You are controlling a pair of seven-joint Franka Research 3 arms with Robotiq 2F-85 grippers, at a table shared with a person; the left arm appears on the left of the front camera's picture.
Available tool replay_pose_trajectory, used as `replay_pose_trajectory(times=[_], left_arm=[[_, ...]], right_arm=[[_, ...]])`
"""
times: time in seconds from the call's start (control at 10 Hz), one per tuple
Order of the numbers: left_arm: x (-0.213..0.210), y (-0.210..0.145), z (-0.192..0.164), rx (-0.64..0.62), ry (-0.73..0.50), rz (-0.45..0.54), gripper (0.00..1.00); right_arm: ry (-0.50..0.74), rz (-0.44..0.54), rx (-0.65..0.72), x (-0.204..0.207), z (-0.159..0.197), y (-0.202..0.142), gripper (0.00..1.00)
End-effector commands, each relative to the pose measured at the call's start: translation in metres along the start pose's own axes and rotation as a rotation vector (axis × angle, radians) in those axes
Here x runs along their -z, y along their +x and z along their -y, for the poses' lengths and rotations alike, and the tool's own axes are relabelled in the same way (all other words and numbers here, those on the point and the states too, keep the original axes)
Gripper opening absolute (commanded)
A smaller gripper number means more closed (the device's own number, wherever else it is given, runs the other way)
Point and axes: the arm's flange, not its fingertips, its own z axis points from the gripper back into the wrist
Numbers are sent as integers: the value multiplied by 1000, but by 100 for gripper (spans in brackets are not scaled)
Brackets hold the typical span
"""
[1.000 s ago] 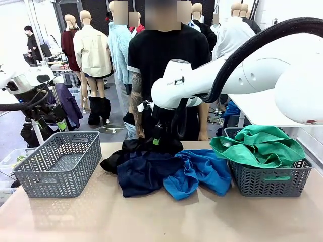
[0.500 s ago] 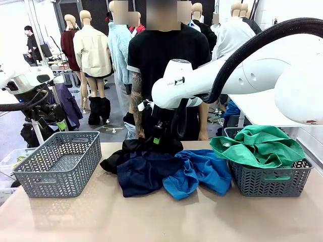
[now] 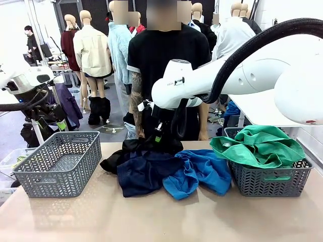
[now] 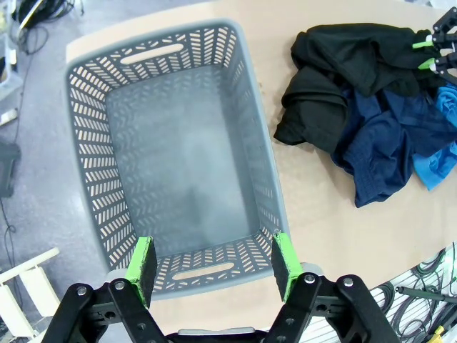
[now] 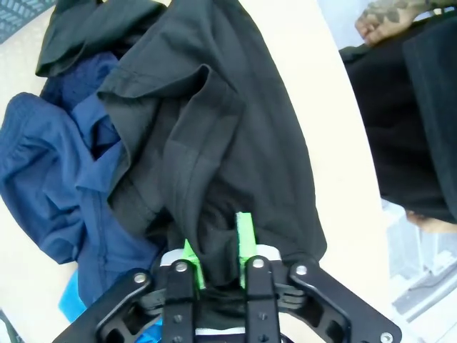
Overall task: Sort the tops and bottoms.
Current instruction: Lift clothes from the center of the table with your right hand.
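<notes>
A heap of garments lies mid-table: a black one at the back, a navy one in front of it and a bright blue one to the right. In the right wrist view, my right gripper is shut on a fold of the black garment, low over the heap's far edge. The emerald green garment is draped in the right basket. My left gripper hangs open over the near end of the left basket, holding nothing.
The left grey lattice basket has nothing in it. A person in a black T-shirt stands close behind the heap at the far edge, one hand near the table. Bare tabletop stretches in front of the garments.
My right gripper's fingers have shut on the black garment; one second ago they stood open over it. Both arms have barely moved.
</notes>
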Motion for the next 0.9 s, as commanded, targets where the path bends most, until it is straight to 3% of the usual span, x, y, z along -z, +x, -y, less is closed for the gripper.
replay_pose_trajectory(times=[0.0, 0.3, 0.5, 0.8], left_arm=[[-3, 1, -2, -2, -2, -9, 83], [-3, 1, -2, -2, -2, -9, 83], [-3, 1, -2, -2, -2, -9, 83], [-3, 1, -2, -2, -2, -9, 83]], right_arm=[[-13, 1, 17, 1, 1, 5, 0], [-19, -9, 10, -3, -1, 6, 0], [-79, 31, 82, -29, -5, -1, 0], [-289, 73, 71, -153, -47, -28, 0]])
